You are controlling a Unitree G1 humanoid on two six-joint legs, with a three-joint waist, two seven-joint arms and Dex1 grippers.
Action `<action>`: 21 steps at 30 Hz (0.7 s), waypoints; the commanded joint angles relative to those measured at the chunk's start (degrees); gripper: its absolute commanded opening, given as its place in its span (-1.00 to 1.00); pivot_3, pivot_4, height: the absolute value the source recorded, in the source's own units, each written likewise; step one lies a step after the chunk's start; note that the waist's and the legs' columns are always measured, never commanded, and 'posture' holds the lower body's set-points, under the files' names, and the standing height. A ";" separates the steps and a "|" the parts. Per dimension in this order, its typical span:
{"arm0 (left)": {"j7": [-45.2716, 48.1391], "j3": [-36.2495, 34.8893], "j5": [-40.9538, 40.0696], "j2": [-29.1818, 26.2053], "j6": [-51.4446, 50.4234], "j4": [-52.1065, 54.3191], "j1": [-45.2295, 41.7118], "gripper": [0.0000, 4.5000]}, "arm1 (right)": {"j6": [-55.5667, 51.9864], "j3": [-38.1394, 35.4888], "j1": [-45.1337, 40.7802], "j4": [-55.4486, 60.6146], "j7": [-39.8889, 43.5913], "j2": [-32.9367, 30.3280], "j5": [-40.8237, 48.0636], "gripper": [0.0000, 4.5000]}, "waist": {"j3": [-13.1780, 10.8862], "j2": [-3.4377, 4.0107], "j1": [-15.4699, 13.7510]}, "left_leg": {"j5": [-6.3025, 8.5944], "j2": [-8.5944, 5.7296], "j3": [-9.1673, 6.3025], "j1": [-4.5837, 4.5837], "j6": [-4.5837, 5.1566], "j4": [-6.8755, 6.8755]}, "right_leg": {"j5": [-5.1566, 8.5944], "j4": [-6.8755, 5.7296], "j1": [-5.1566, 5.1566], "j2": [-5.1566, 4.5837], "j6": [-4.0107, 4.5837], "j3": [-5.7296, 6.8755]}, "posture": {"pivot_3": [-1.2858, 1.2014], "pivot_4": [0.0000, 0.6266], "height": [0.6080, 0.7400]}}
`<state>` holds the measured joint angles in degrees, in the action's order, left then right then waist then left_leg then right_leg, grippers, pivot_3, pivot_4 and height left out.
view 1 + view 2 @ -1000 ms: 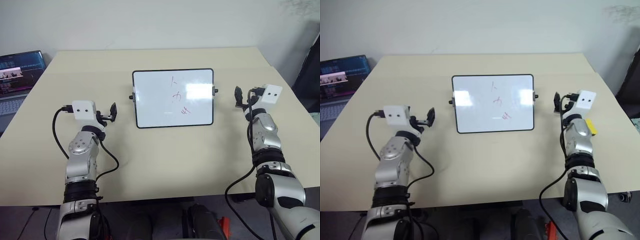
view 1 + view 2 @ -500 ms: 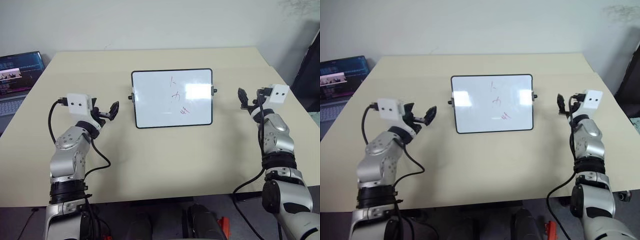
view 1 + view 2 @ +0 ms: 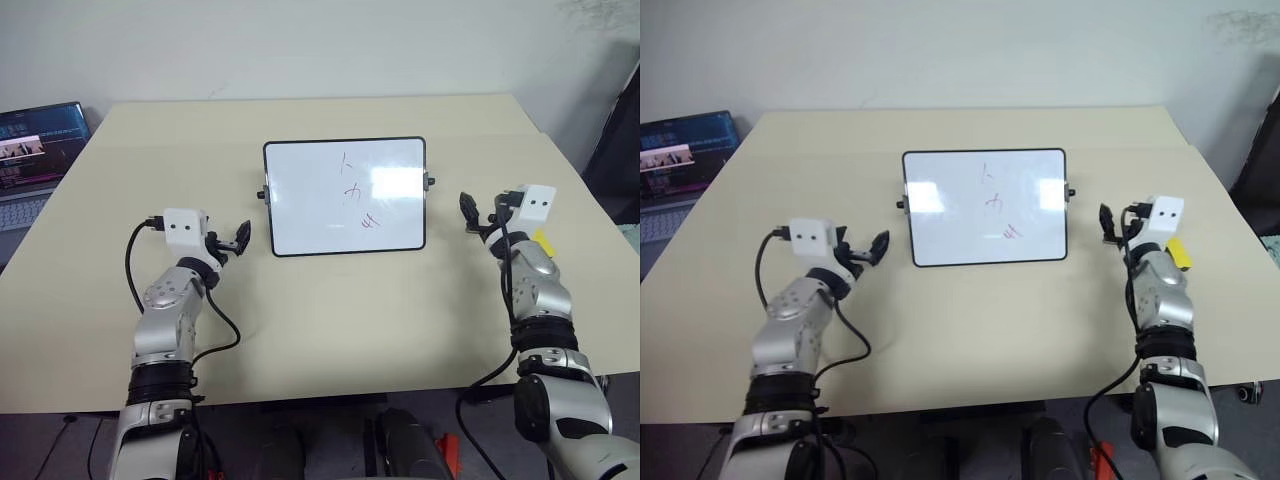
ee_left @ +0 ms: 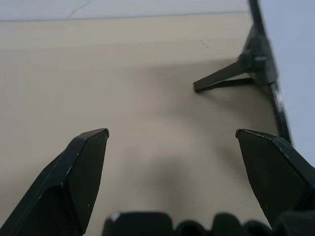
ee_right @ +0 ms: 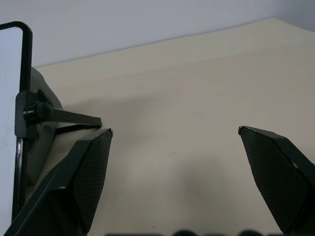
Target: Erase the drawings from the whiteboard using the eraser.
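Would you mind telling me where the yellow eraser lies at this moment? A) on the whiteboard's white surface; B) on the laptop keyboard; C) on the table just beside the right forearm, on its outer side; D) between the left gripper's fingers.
C: the eraser lies on the table beside the right arm, away from the whiteboard, while the left gripper and the right gripper both stand open with nothing between their fingers.

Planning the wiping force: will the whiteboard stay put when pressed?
The whiteboard probably slides or tips: it seems propped on thin side legs, and the table looks smooth. Bracing its frame likely helps.
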<state>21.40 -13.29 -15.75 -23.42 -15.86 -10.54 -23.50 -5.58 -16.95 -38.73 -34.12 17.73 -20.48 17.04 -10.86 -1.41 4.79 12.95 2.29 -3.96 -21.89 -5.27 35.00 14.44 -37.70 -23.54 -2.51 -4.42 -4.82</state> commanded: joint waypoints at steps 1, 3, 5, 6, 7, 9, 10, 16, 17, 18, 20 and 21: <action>8.99 1.31 -5.18 -4.60 -6.03 7.88 -1.34 1.00 | -3.31 -0.68 -2.57 3.42 1.13 -4.49 0.16 0.99 | 0.00 0.00 0.01 | 0.00 0.00 0.00 -0.01 0.00 0.00 | 0.00 0.01 0.00 0.00 0.00 0.00 | 0.03 -0.52 1.00; 12.52 2.70 -7.15 -6.17 -9.37 10.26 -1.85 1.00 | -6.17 -0.34 -2.82 4.15 1.15 -6.55 -0.12 0.99 | 0.00 0.00 0.01 | 0.00 0.00 0.00 0.00 0.00 0.00 | 0.00 0.02 0.00 0.00 0.00 0.00 | 0.03 -0.52 1.00; 16.46 4.83 -9.07 -7.28 -12.45 12.01 -3.40 1.00 | -10.58 0.09 -2.63 5.17 1.47 -9.52 -0.54 0.99 | 0.00 0.00 -0.01 | 0.00 0.00 0.00 -0.01 0.00 0.00 | 0.00 0.02 0.01 0.00 0.00 0.01 | 0.03 -0.52 1.00; 18.08 6.01 -9.58 -7.57 -13.58 12.58 -4.24 1.00 | -12.50 0.39 -2.36 5.87 1.78 -10.89 -0.80 0.99 | 0.00 0.00 -0.09 | 0.00 0.00 -0.01 -0.01 0.00 0.00 | 0.01 0.03 0.02 0.00 -0.01 0.00 | 0.03 -0.52 1.00; 19.54 7.18 -10.04 -7.65 -14.52 13.02 -5.07 1.00 | -14.35 0.51 -1.99 6.78 2.30 -12.11 -0.73 0.99 | 0.00 0.00 -0.17 | 0.00 -0.01 -0.01 -0.01 0.00 0.01 | 0.01 0.04 0.03 0.00 -0.01 0.01 | 0.03 -0.52 1.00; 21.89 9.17 -10.74 -7.41 -15.96 13.55 -6.56 1.00 | -18.05 0.35 -1.23 8.66 3.19 -14.05 -0.21 0.99 | 0.00 0.00 -0.13 | 0.00 -0.02 -0.01 -0.03 0.01 0.01 | 0.01 0.06 0.03 0.00 -0.01 0.01 | 0.03 -0.52 1.00; 23.57 10.81 -11.02 -6.97 -16.53 13.46 -7.81 1.00 | -20.28 0.22 -0.55 9.80 3.77 -15.57 -0.14 0.99 | 0.00 0.00 -0.11 | 0.00 -0.02 -0.01 -0.03 0.01 0.00 | 0.01 0.06 0.03 0.00 -0.01 0.01 | 0.03 -0.52 1.00; 29.15 19.02 -8.26 -2.12 -14.21 7.53 -13.61 1.00 | -28.38 1.04 6.31 16.23 9.71 -23.03 -0.33 0.99 | 0.00 0.00 -0.33 | 0.01 -0.03 -0.02 -0.06 0.02 0.01 | 0.02 0.17 0.07 0.00 -0.02 0.02 | 0.03 -0.52 1.00; 29.73 20.04 -7.66 -1.46 -13.70 6.64 -14.15 1.00 | -29.39 0.85 7.12 16.75 9.96 -23.77 -0.39 0.99 | 0.00 0.00 -0.31 | 0.01 -0.02 -0.02 -0.05 0.02 0.01 | 0.02 0.19 0.07 0.00 -0.02 0.02 | 0.03 -0.52 1.00; 30.15 20.62 -7.27 -1.06 -13.35 6.05 -14.49 1.00 | -30.18 0.67 7.56 17.10 10.04 -24.19 -0.32 0.99 | 0.00 0.00 -0.07 | 0.02 -0.03 -0.02 -0.04 0.03 0.01 | 0.02 0.18 0.08 0.01 -0.03 0.02 | 0.03 -0.52 1.00; 30.70 21.67 -6.68 0.43 -12.49 4.64 -15.34 1.00 | -31.86 -0.12 8.87 17.73 10.48 -25.28 0.02 0.99 | 0.00 0.00 0.23 | 0.02 -0.03 -0.01 -0.01 0.04 0.01 | 0.02 0.17 0.07 0.03 -0.03 -0.04 | 0.03 -0.52 1.00; 31.04 22.53 -6.23 1.42 -12.02 3.81 -15.86 1.00 | -32.36 -0.58 10.03 18.06 10.74 -26.20 -0.11 0.99 | 0.00 0.00 0.19 | 0.02 -0.03 -0.01 0.00 0.04 0.00 | 0.02 0.17 0.07 0.04 -0.02 -0.06 | 0.03 -0.52 1.00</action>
<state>51.67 8.86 -22.53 -22.45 -29.62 -7.18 -37.34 -37.43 -15.73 -28.81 -18.95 27.75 -44.76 16.92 -10.87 -1.42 4.98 12.97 2.26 -3.96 -21.89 -5.22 35.01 14.46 -37.54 -23.47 -2.46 -4.44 -4.89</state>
